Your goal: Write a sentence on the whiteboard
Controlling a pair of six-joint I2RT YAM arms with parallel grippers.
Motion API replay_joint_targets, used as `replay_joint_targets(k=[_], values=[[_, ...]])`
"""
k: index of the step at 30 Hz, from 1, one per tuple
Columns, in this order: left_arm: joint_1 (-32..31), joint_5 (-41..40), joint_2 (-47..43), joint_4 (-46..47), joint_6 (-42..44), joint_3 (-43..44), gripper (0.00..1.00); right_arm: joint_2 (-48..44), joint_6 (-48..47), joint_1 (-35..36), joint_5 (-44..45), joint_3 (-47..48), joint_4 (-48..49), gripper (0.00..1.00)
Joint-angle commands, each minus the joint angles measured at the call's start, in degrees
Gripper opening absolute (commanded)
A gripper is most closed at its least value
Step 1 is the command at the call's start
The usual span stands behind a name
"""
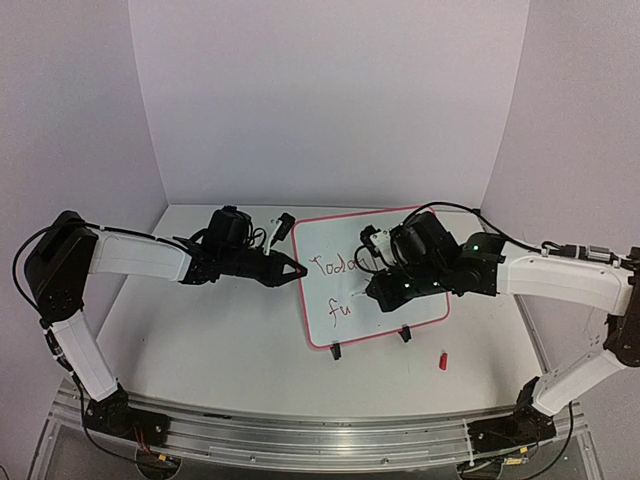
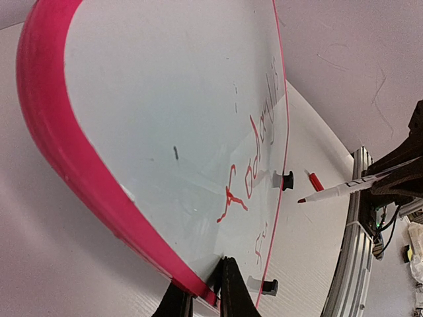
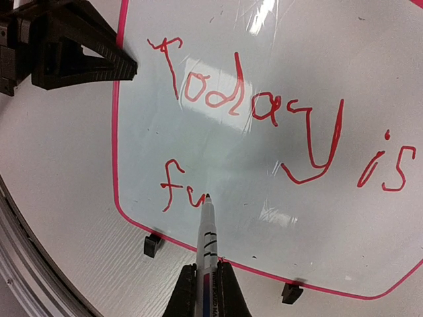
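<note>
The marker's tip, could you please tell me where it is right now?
In the right wrist view, the marker's tip hovers above the whiteboard just right of the red "fu", below "Today", near the frame's lower-left corner.

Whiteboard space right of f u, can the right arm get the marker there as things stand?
Probably yes: the right tool holds the marker, tip beside "fu", the whiteboard beyond is bare, and the left tool pinches only the left edge.

left gripper [image 1: 298,268] clamps whiteboard [image 1: 330,310] left edge; right gripper [image 3: 206,285], marker [image 3: 207,231] over board centre; red cap [image 1: 441,360] front right; table [image 1: 210,340] front-left passable.
</note>
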Motion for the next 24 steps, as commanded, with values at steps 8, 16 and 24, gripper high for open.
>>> replay_joint_targets(k=[8, 16, 24], values=[[1.5, -19.3, 4.8, -8.9, 8.7, -0.3, 0.00, 3.1, -2.0, -0.1, 3.0, 3.1, 3.7, 0.00], [1.5, -19.3, 4.7, -9.0, 8.8, -0.1, 0.00, 4.9, -2.2, -0.2, 3.6, 2.9, 4.6, 0.00], [1.5, -19.9, 4.3, -9.4, 8.9, -0.4, 0.00, 3.6, -0.3, -0.1, 2.0, -0.7, 4.1, 0.00]])
